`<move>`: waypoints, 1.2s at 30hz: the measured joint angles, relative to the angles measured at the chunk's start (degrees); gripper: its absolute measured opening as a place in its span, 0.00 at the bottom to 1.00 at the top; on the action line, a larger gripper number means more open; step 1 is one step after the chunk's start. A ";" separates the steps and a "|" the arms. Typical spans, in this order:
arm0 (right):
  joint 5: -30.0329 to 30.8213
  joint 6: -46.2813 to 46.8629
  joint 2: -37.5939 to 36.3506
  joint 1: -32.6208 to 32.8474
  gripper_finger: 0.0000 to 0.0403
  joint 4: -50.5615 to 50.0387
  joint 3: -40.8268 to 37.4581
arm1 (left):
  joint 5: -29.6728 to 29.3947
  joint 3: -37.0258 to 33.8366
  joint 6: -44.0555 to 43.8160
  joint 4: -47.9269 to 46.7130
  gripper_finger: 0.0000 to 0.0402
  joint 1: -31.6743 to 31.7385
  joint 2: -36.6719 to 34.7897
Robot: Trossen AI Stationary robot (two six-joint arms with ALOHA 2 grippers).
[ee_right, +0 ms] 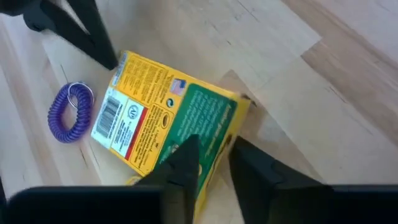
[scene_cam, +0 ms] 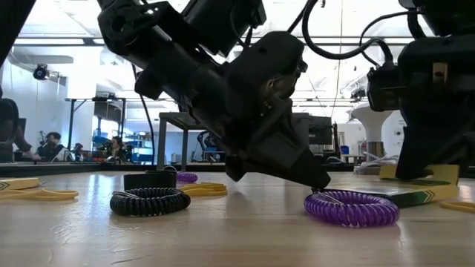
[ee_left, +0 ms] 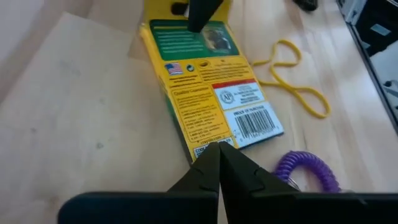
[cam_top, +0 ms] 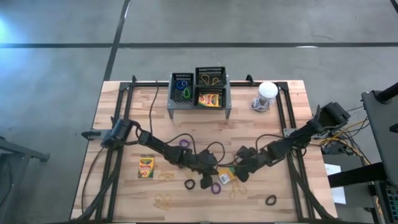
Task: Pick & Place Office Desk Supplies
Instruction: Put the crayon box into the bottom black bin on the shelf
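Note:
A yellow-and-green crayon box [cam_top: 224,178] lies barcode side up near the table's near edge, between both grippers. My left gripper [ee_left: 219,150] is shut, its tips at the box's barcode end [ee_left: 214,142]. My right gripper [ee_right: 214,158] is closing on the box's green end. A purple loop band [cam_top: 216,188] lies flat on the table just beside the left fingertips [scene_cam: 320,180]. A second crayon box [cam_top: 146,167] lies flat to the left, and a third [cam_top: 210,98] sits in a rack basket. Black loop bands [cam_top: 189,184] and tan rubber bands [cam_top: 165,200] lie scattered. My left gripper has its shut fingertips [ee_left: 211,163] against the lower edge of the box's barcode end [ee_left: 210,147], slanting down from the table's left. That end rests on the table. My right gripper is closing its two fingers around the box's green end [ee_right: 208,134], one finger [ee_right: 185,158] over the printed face and the other [ee_right: 252,168] behind it. It comes slanting down from the table's right. The green end looks raised slightly off the wood.
The grey mesh rack with black baskets [cam_top: 199,93] stands at the far middle, with blue and green loops [cam_top: 181,92] in one basket. A white-domed round object [cam_top: 266,93] stands far right. Another black loop [cam_top: 270,200] and a purple loop [cam_top: 185,143] lie nearby.

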 joint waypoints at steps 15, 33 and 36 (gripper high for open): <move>6.99 -12.60 -2.54 0.41 0.02 -8.66 8.33 | -6.72 -0.07 5.65 -12.13 0.01 -1.12 -13.38; 30.94 -28.82 -2.67 5.94 0.02 -31.76 28.92 | -16.64 -30.76 14.06 42.44 0.18 -2.26 -21.46; 32.49 -28.98 -2.67 5.90 0.02 -31.60 29.32 | -16.35 -31.13 16.40 44.21 0.29 -2.26 -21.55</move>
